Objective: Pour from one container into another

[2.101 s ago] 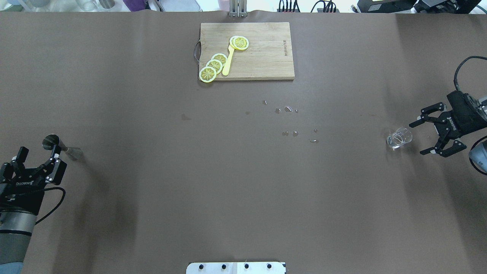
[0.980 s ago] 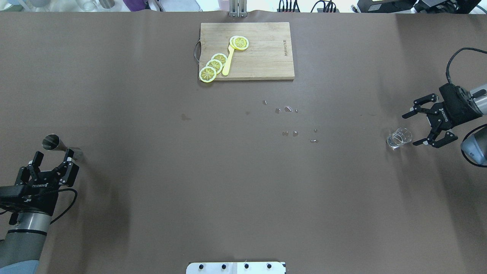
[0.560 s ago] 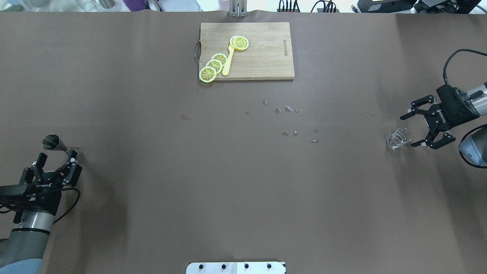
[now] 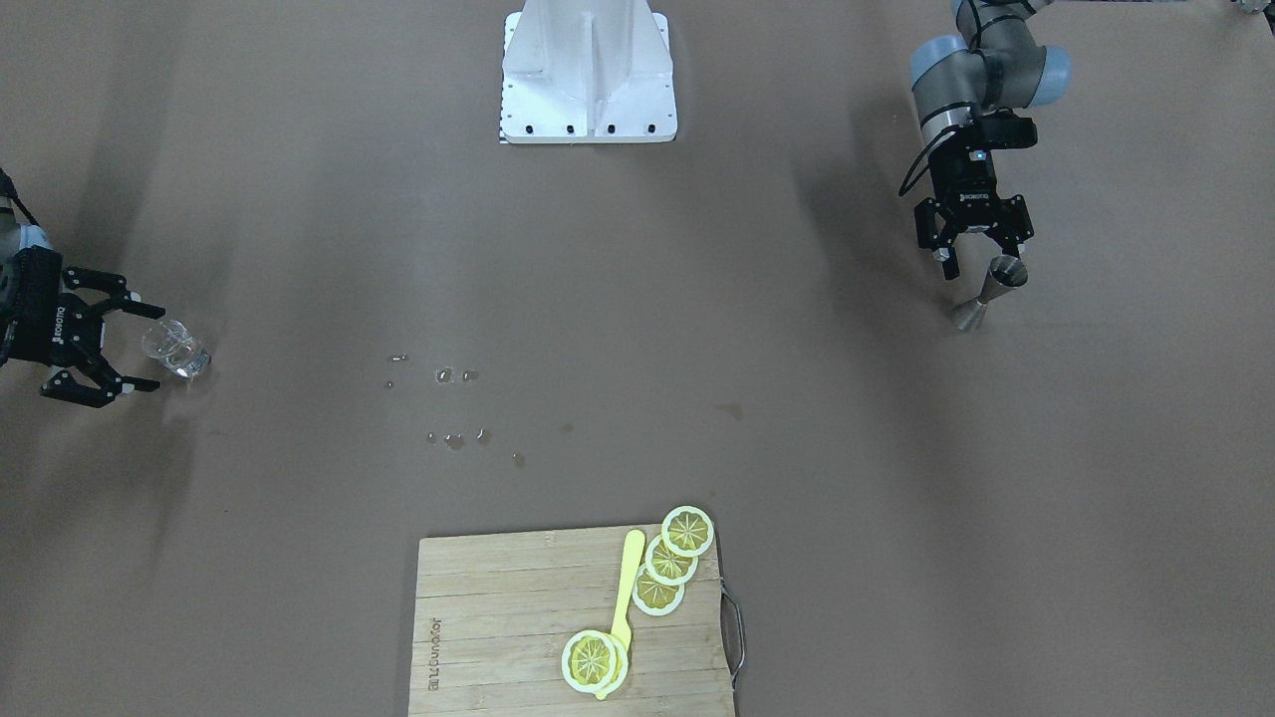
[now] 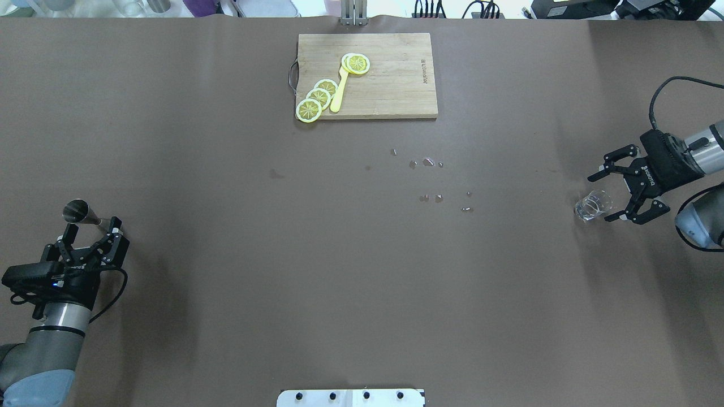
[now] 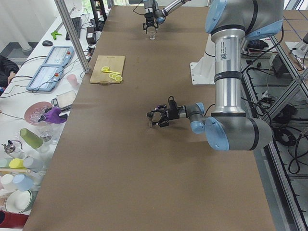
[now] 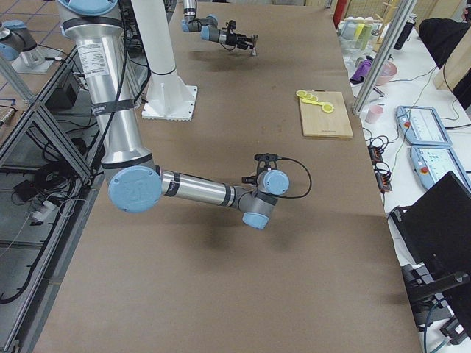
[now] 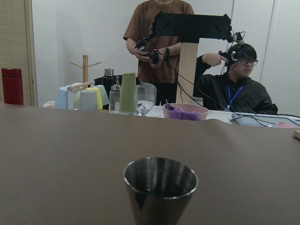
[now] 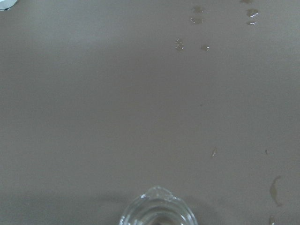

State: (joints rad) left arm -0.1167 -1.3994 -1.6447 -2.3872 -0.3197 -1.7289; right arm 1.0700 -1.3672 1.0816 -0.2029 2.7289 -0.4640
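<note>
Faintly, the left hand [image 4: 981,261] (spread) reads ROBOTIQ.

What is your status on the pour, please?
Both open: left gripper at jigger, right gripper at glass. Neither lifted. Only droplets lie between.

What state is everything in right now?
Jigger: upright on the table, ungripped.
Glass: upright on the table, ungripped.
Left gripper: open, by the jigger.
Right gripper: open, at the glass.
Lemon slices: lying on the cutting board.
Droplets: scattered mid-table.
</note>
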